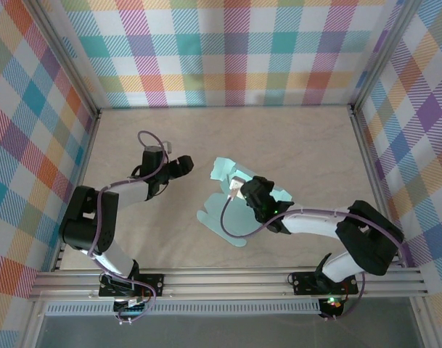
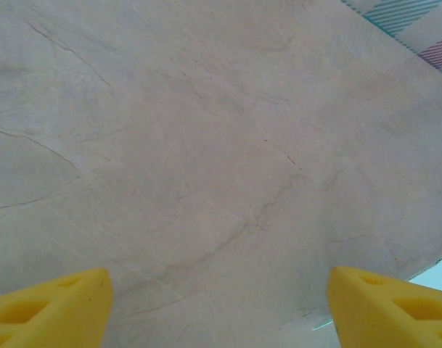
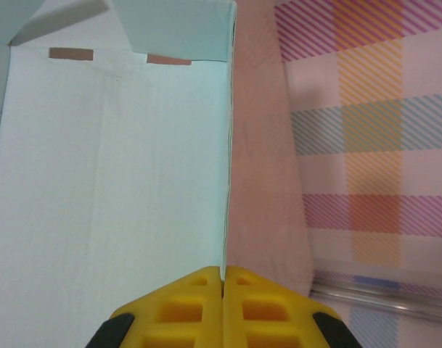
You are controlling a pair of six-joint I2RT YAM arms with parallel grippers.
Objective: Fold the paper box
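Pinching the paper box (image 3: 112, 181), right tool (image 3: 223, 275)

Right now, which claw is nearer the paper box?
Right. The right claw is shut on a panel edge of the paper box; the left claw hangs open to its left, not touching.

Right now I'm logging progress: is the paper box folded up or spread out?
Mostly spread: the paper box lies open on the table, end flaps bent up, edge pinched in the right hand.
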